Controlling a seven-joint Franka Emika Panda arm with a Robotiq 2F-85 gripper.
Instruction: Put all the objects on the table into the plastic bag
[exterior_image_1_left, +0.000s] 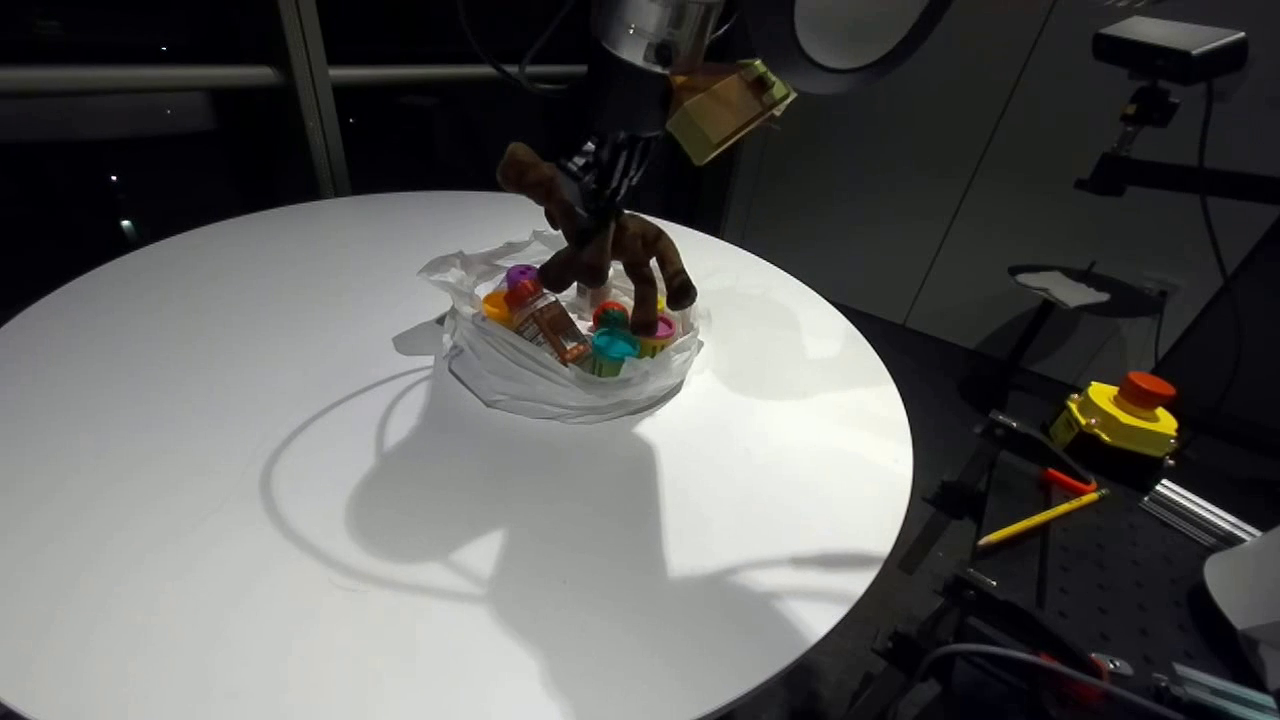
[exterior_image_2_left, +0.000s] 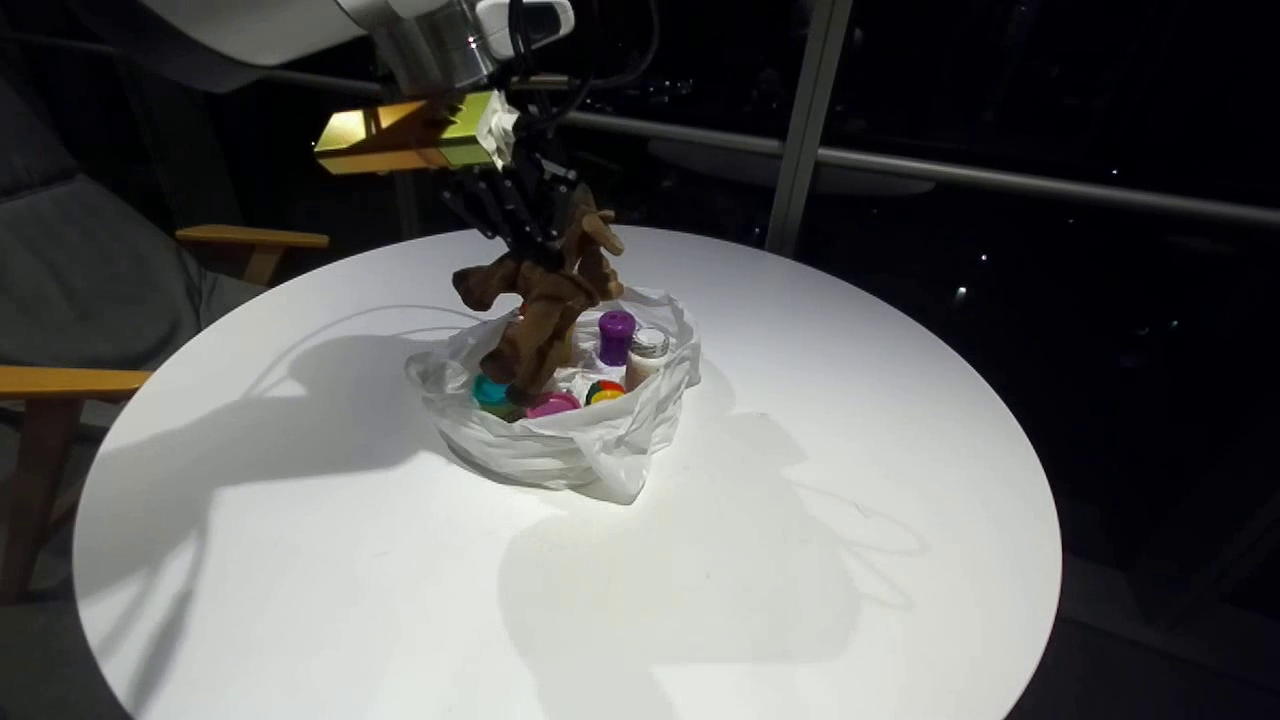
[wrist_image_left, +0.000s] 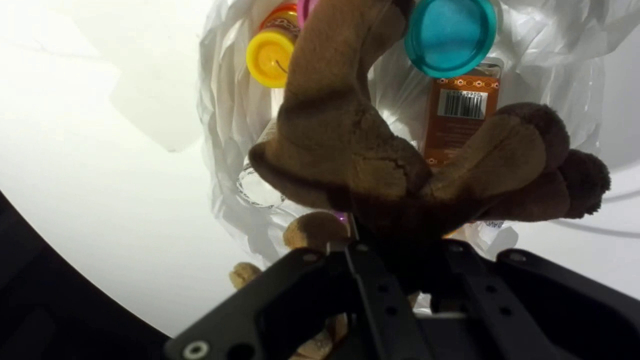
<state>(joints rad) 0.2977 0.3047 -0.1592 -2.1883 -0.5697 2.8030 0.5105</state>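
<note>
In an exterior view the round white table has its near edge cut off by the frame. Dark windows stand behind the far edge; outside the right-hand edge are a yellow box with a red button, a pencil and a camera. The plastic bag lies with its mouth spread, nearer the far edge than the near one, a brown-labelled bottle leaning in it beside a teal-lidded tub. The arm hangs down from the top, and a broad shadow runs toward the near edge; the gripper points downward, clamped on a brown plush toy above the bag.

In an exterior view an armchair with wooden armrests stands off the left-hand edge. The arm slants in over the far edge, a gold block at its wrist. A purple shaker and a pale-lidded jar show in the bag. Whether the toy touches what lies beneath cannot be told.

In the wrist view the table's edge curves past the lower left, darkness outside it. The gripper rises from the bottom, the toy pinched at its tip and seen between a yellow-lidded tub and the bottle.
</note>
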